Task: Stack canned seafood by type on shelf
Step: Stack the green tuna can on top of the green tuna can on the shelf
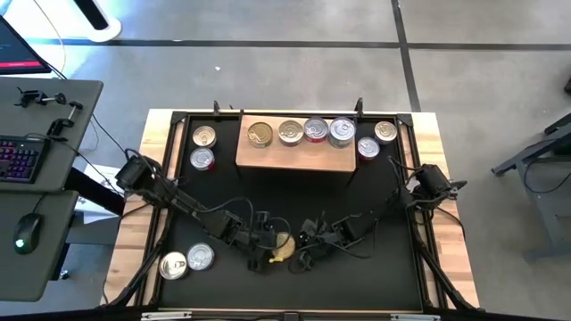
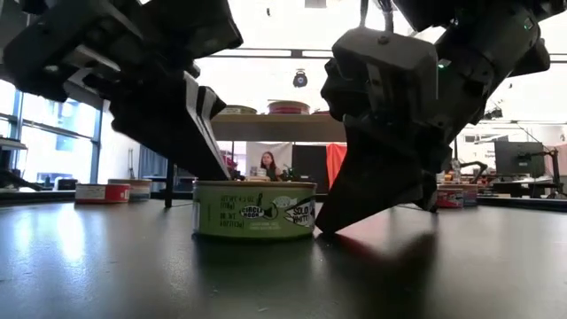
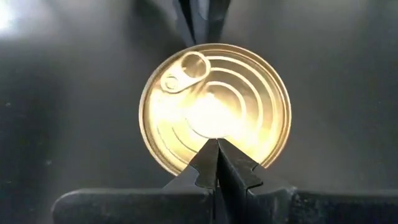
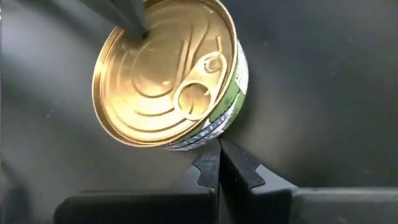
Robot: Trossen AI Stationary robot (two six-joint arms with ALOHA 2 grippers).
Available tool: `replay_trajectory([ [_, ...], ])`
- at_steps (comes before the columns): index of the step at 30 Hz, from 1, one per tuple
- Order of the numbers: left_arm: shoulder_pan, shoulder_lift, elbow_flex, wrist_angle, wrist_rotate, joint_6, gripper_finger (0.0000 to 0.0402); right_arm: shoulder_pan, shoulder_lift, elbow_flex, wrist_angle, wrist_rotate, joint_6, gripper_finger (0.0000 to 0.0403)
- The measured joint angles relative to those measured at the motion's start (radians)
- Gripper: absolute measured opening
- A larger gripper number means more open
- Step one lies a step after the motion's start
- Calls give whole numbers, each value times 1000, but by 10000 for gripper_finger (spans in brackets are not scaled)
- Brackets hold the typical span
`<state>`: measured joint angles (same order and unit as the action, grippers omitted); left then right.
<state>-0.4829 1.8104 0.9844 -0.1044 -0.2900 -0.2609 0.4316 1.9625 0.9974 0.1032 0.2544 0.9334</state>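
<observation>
On the wooden shelf (image 1: pixel 294 153) at the far side of the surface, four cans (image 1: pixel 314 130) are sitting in a row, while seven more are waiting on the black mat (image 1: pixel 375 276). Near the front edge, the left claw (image 1: pixel 261 242) and right claw (image 1: pixel 310 241), both closed and empty, are flanking a gold-lidded green can (image 2: pixel 254 209), so most sorting appears undone.
</observation>
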Motion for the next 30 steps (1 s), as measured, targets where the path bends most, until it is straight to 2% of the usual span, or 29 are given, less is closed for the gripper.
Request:
replay_trajectory([
  [7, -43, 58, 6, 23, -43, -60, 0, 4, -5, 0, 31, 2, -2, 0],
  [12, -63, 59, 5, -9, -82, -59, 0, 20, -21, 50, -10, 7, -35, 0],
  [17, -78, 35, 3, -69, -90, -59, 0, 48, -32, 127, -78, -4, -41, 0],
  [22, -96, -3, -1, -135, -164, -30, 0, 54, -34, 179, -72, 12, -65, 0],
  [30, -100, -33, -3, -249, -189, -28, 0, 25, -34, 276, -128, 25, -208, 0],
])
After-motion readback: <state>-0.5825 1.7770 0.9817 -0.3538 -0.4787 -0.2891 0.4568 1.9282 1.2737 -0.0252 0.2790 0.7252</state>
